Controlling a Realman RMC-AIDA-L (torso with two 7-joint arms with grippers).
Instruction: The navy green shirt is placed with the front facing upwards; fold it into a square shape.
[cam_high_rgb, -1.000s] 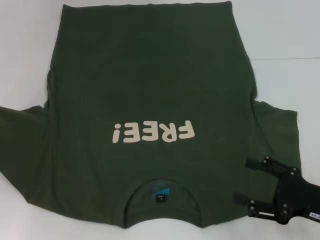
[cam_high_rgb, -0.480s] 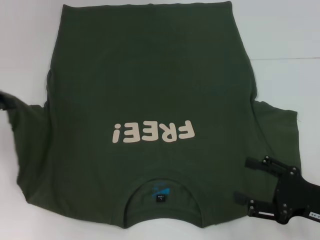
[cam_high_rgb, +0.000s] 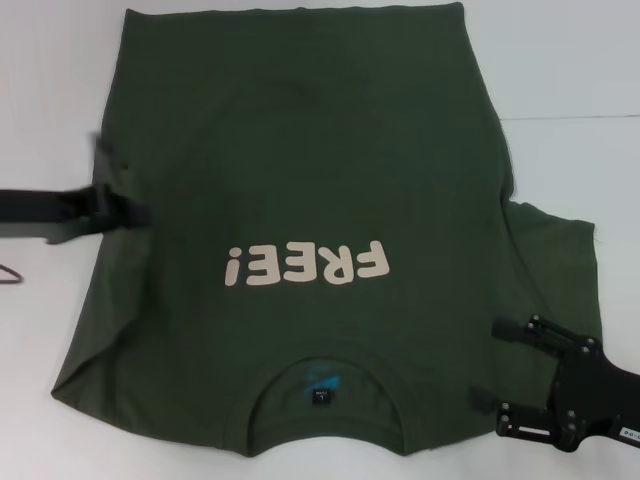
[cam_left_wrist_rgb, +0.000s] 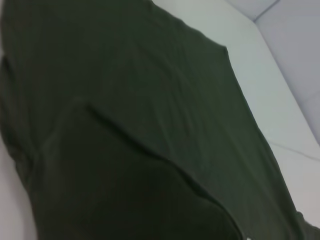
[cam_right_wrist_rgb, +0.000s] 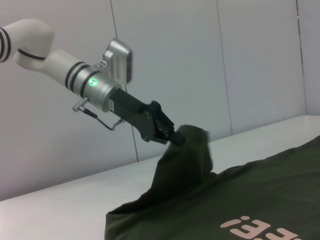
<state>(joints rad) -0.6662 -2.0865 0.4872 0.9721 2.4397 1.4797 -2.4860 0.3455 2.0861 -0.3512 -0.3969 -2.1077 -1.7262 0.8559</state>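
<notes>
Left edge of the head view: the left gripper (cam_high_rgb: 135, 213) reaches in over the table (cam_high_rgb: 45, 110), its fingers closed on the left sleeve (cam_right_wrist_rgb: 192, 145) of the navy green shirt (cam_high_rgb: 300, 180). The right wrist view shows that sleeve pinched and lifted clear of the table, the cloth hanging from the grip in a loose cone. Judgement: the pinch looks to sit on a small bunch of fabric near the sleeve's edge, so a quick sweep across the chest could pull it free, or drag the shirt's body sideways and skew the fold line; the ridge of slack seen in the left wrist view could get pressed in as a wrinkle. Centre frame: the shirt lies spread front-up on the table, the cream "FREE!" print (cam_high_rgb: 305, 265) in the lower middle, the collar (cam_high_rgb: 320, 385) at the bottom edge, the hem at the top. Lower right: the right gripper (cam_high_rgb: 485, 365) rests at the shirt's shoulder with its fingers spread apart, gripping nothing; the right sleeve (cam_high_rgb: 555, 255) lies flat just above it. If that arm stays put, a carried sleeve could brush it. No containers are in view.
</notes>
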